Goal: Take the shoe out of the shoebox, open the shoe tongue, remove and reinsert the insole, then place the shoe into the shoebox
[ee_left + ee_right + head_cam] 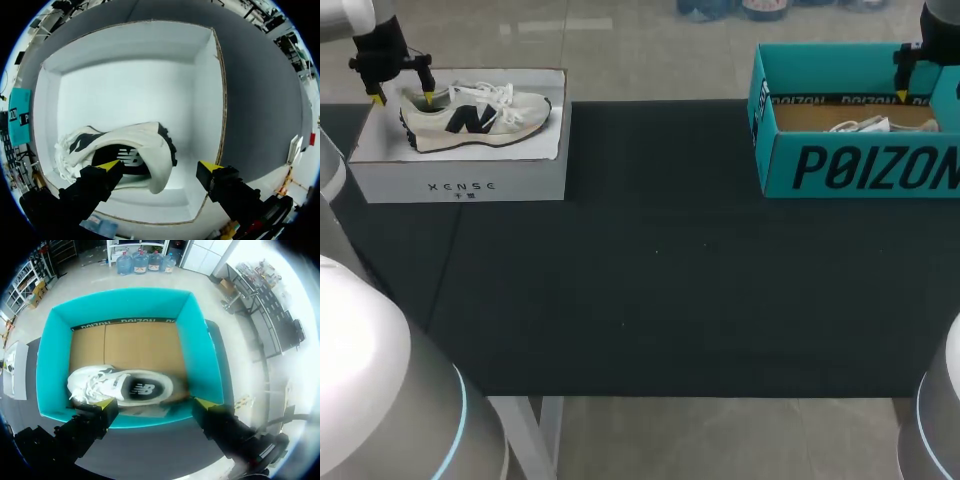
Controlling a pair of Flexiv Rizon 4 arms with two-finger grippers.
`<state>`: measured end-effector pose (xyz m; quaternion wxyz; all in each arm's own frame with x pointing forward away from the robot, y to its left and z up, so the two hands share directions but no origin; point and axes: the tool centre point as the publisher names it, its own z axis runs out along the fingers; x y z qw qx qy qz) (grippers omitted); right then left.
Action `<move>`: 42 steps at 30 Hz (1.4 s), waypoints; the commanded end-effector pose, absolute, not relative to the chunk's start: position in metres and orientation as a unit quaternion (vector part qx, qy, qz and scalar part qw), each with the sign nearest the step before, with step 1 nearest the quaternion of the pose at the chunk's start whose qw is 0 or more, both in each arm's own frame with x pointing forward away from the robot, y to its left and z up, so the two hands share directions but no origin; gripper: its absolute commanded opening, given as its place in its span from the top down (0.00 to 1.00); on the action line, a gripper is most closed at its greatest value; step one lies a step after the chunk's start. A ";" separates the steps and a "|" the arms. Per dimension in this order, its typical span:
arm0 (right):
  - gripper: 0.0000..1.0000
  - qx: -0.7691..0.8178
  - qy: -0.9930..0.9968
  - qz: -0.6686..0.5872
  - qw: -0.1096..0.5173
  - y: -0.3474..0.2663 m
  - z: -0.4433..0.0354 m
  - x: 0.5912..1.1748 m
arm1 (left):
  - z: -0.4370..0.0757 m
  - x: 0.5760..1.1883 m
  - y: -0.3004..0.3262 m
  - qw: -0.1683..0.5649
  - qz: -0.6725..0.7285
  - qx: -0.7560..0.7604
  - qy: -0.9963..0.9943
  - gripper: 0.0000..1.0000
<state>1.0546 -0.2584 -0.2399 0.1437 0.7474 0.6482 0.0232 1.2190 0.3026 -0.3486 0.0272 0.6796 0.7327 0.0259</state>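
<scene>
Head view: well apart from the teal shoebox point(860, 165), across the dark mat, stands a white shoebox point(460, 180) with the left sneaker point(475, 115) lying in it. The left gripper point(403, 97) hangs over the heel with its fingers spread wide. The right gripper point(905, 95) hovers above the teal shoebox, which holds the right sneaker point(860, 125). Only one of this gripper's yellow tips shows, and most of the sneaker sits behind the box wall.

Left wrist view: the heel lies between wide fingers. The outer tip seems to sit over the white shoebox's rim, so a straight descent could snag the wall. A heel-only pinch might also let the toe swing. The insole is easy to make out.

Right wrist view: the fingers are wide and empty above the teal shoebox's near wall, with the sneaker just ahead of them. Dropping here risks striking that wall. The loose laces could also catch.
</scene>
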 end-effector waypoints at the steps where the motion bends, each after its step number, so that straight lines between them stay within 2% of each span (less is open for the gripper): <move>1: 0.00 0.747 0.648 0.024 0.145 -0.258 -0.240 1.053 | -0.353 1.220 0.303 0.027 0.029 0.677 0.735 0.00; 7: 0.00 0.747 0.648 0.024 0.145 -0.258 -0.240 1.053 | -0.354 1.222 0.304 0.028 0.032 0.671 0.740 0.00; 8: 0.00 0.747 0.648 0.024 0.145 -0.258 -0.240 1.053 | -0.354 1.222 0.304 0.028 0.031 0.671 0.740 0.04; 11: 0.00 0.747 0.648 0.024 0.145 -0.258 -0.240 1.053 | -0.354 1.222 0.305 0.030 0.032 0.670 0.741 0.21; 12: 0.00 0.747 0.648 0.024 0.145 -0.258 -0.240 1.053 | -0.354 1.222 0.305 0.029 0.035 0.670 0.741 0.39; 15: 0.00 0.747 0.648 0.024 0.145 -0.258 -0.240 1.053 | -0.354 1.223 0.304 0.030 0.038 0.672 0.739 0.50; 31: 0.00 0.747 0.648 0.024 0.145 -0.258 -0.240 1.053 | -0.354 1.217 0.300 0.031 0.041 0.669 0.741 0.64; 32: 0.00 0.747 0.648 0.024 0.145 -0.258 -0.240 1.053 | -0.353 1.216 0.300 0.031 0.041 0.669 0.741 0.67; 34: 0.00 0.747 0.648 0.024 0.145 -0.258 -0.240 1.053 | -0.353 1.214 0.300 0.031 0.041 0.670 0.741 0.80; 36: 0.00 0.747 0.648 0.024 0.145 -0.258 -0.240 1.053 | -0.352 1.213 0.300 0.031 0.042 0.671 0.740 0.90; 37: 0.00 0.747 0.648 0.024 0.145 -0.258 -0.240 1.053 | -0.352 1.212 0.300 0.031 0.042 0.671 0.740 0.99; 42: 0.00 0.747 0.648 0.024 0.145 -0.258 -0.240 1.053 | -0.349 1.210 0.301 0.032 0.044 0.672 0.739 1.00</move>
